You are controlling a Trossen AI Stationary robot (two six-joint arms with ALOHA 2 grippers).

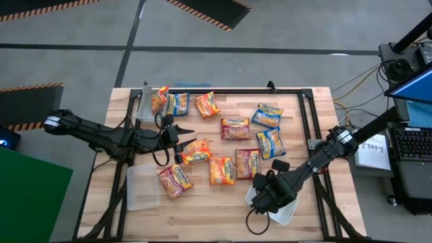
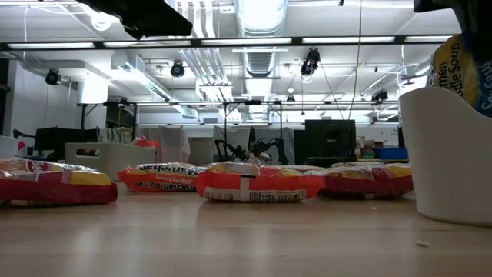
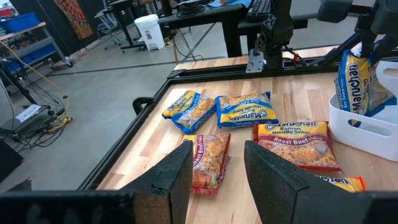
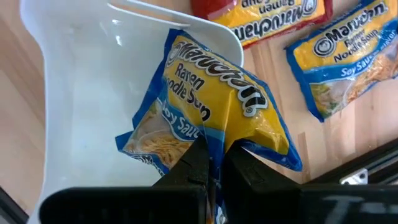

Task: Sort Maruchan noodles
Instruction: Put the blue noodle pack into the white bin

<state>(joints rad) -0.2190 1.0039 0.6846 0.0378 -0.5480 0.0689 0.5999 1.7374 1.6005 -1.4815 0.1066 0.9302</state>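
Observation:
Several Maruchan packets lie flat on the wooden table: blue ones [image 1: 267, 115] [image 1: 271, 142] [image 1: 179, 103], orange ones [image 1: 206, 104] [image 1: 196, 152] [image 1: 221, 170], red ones [image 1: 235, 128] [image 1: 248, 163] [image 1: 174, 181]. My right gripper [image 1: 260, 192] [image 4: 214, 163] is over the white tub [image 1: 280, 209] [image 4: 81, 106] at the near right, shut on a blue packet [image 4: 205, 106] [image 2: 461, 65]. My left gripper [image 1: 191, 136] [image 3: 217, 171] hovers open at centre-left, just past the orange packet, with the red packet [image 3: 208, 162] ahead of it. My right gripper pinches the blue packet between its two fingers at one crumpled edge [image 4: 217, 144], coming from above and pointing down. The packet hangs below the fingers, creased, with its lower end [image 4: 146, 146] inside the white tub. Whether it touches the tub's floor cannot be told.
A clear tub [image 1: 147, 101] at the far left corner holds an orange packet [image 1: 160, 99]. Another clear tub [image 1: 142, 187] sits near left. A black frame rail [image 1: 304, 121] runs along the table's far and right edges. Bare wood lies along the near edge.

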